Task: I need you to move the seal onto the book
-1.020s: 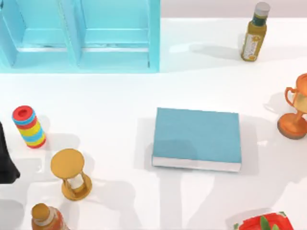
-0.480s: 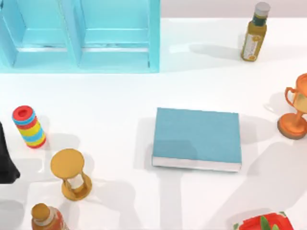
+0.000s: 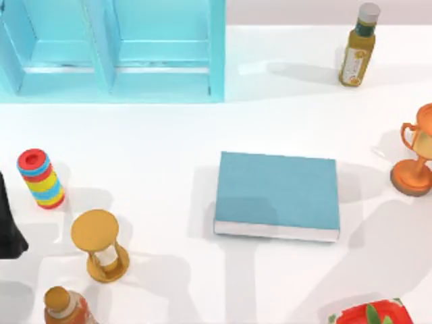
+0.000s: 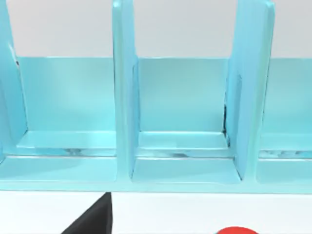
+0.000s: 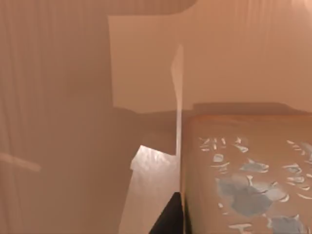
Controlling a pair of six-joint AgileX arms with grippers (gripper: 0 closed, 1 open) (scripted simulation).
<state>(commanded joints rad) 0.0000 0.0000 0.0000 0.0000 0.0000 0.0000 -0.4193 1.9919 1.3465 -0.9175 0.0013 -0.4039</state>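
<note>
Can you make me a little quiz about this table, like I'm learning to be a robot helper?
1. True or false: something lies on the book's cover.
2. Where does the orange trophy stand? A: the table's left side. B: the table's right side. C: on the book.
3. What colour is the shelf unit?

Key: 1 false; 2 B; 3 light blue.

Glossy white table (image 3: 169, 135), matt teal book (image 3: 277, 189) cover, shiny golden hourglass (image 3: 100, 244), stone-like tan seal (image 5: 248, 175).
</note>
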